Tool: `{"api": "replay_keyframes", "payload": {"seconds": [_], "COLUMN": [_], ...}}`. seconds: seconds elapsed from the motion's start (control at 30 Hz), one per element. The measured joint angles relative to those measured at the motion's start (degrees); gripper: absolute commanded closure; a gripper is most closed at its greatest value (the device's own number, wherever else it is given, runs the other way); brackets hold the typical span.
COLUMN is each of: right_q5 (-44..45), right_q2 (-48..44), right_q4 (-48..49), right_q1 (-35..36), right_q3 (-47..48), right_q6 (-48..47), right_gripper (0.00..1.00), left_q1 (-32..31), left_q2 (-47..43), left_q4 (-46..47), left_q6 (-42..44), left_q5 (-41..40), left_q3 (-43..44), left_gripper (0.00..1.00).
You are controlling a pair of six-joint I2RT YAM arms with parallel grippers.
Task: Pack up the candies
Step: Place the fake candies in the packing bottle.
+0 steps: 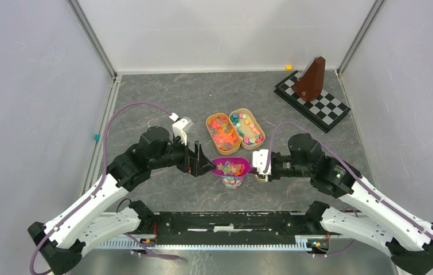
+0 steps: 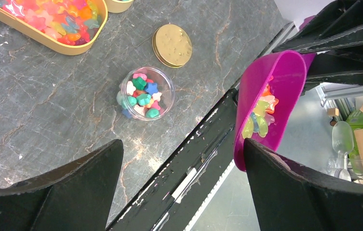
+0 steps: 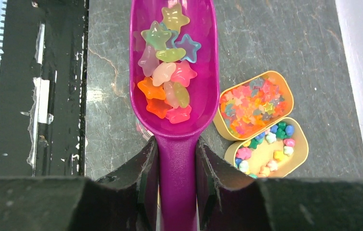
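Clamping purple scoop (image 3: 177, 192), right pincer (image 3: 177, 149), candies (image 3: 167, 82) ahead in its bowl (left pincer (image 2: 181, 144) wide, empty).

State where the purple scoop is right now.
Top view: the purple scoop is at table centre, held by the right gripper just above the small clear jar.

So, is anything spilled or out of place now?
Nothing lies spilled around the jar. Two small bits sit far from the trays: an orange bit by the back wall, a teal bit at the left edge. Both are too small to identify.
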Motion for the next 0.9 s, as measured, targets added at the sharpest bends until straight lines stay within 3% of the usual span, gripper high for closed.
{"api": "replay_keyframes", "payload": {"seconds": [0.6,0.9], "right_q5": [-2.5,1.5], "right_q2": [-3.9,-2.3], "right_q4": [1.2,-2.9], "right_q1": [0.0,0.3], "right_q3": [0.5,2.0], "right_q6": [2.6,1.2], "right_gripper": [1.00,1.00], "left_q1": [0.0,0.0], "left_q2": [-0.3,-0.5], "left_q4": [0.9,0.0], "left_q6": [0.0,0.0], "left_q5": [0.5,-0.3], "left_q3": [0.0,0.0], "left_gripper": [0.00,0.00]}}
